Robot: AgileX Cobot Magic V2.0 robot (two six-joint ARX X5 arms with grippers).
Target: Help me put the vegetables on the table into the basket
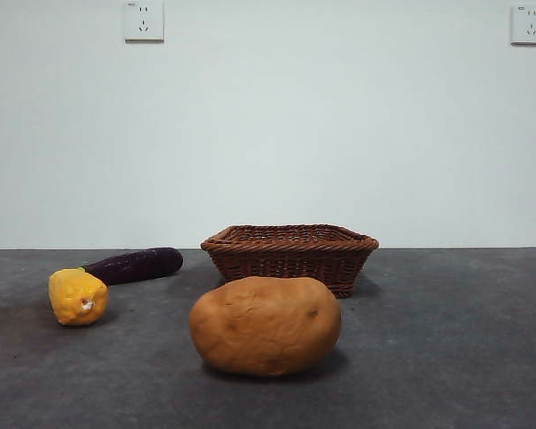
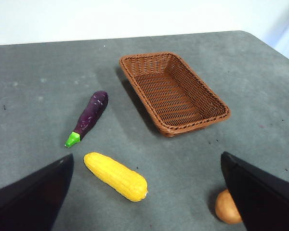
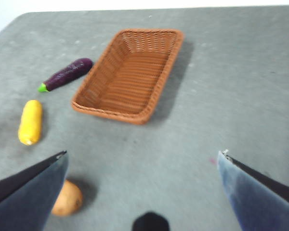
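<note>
Three vegetables lie on the dark grey table [image 1: 447, 349]. The tan-brown potato [image 1: 265, 324] sits nearest the front camera, just in front of the brown wicker basket [image 1: 290, 261]. Off to the side lies the yellow vegetable [image 1: 77, 297], with the dark-purple eggplant [image 1: 136, 265] behind it. The basket [image 2: 192, 126] holds nothing. My left gripper [image 2: 147, 159] hangs open high over the table, above the yellow vegetable [image 2: 115, 176], with the eggplant [image 2: 90, 114] beyond it and the potato [image 2: 226, 207] by one jaw. My right gripper [image 3: 143, 155] is also open and high, with the potato [image 3: 67, 198], the yellow vegetable [image 3: 30, 121], the eggplant [image 3: 67, 73] and the basket [image 3: 111, 113] below it.
A white wall with two outlets [image 1: 144, 21] [image 1: 530, 24] stands behind the table. The table's rounded corners show in both wrist views. A small dark round shape [image 3: 151, 222] sits between the right jaws. Neither arm appears in the front view.
</note>
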